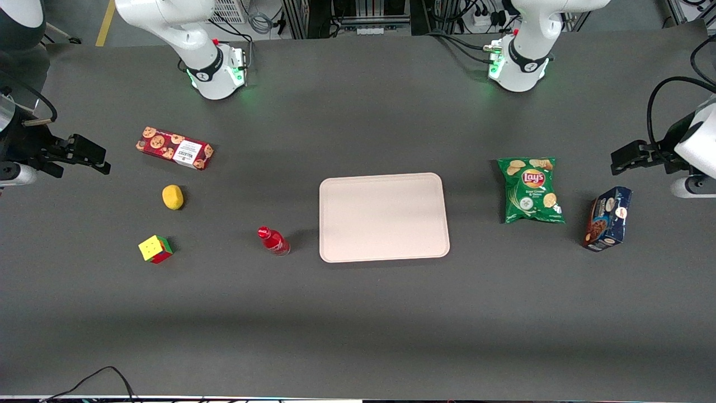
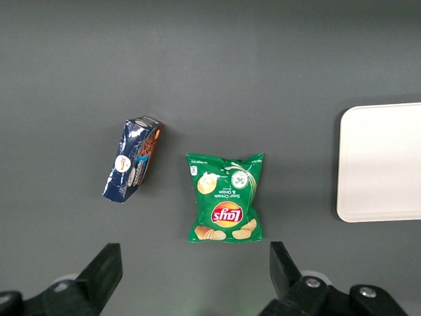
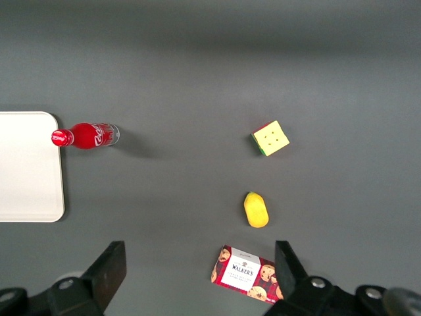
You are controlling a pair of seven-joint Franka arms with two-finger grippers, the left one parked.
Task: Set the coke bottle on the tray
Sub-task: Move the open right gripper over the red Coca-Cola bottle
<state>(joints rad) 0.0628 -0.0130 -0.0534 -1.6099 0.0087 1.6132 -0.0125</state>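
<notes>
Front view: the coke bottle [image 1: 273, 241] stands upright on the table [image 1: 358, 324], just beside the tray [image 1: 384, 217] on the side toward the working arm's end, not touching it. The tray is bare. The claw [image 1: 84, 155] hangs well apart from the bottle, at the working arm's end of the table, fingers spread wide and holding nothing.

Left wrist view: a chips bag [image 2: 226, 197] and a blue box [image 2: 133, 158] lie clear of the tray's rim.

Right wrist view: bottle near the tray's rounded corner; colour cube [image 3: 270, 138], lemon [image 3: 256, 209] and cookie box [image 3: 250, 273] lie well apart from it.

Risk, as judged: the bottle is narrow and could tip if one finger lands first; its base could catch the raised rim if carried low. Open table surrounds the bottle.
</notes>
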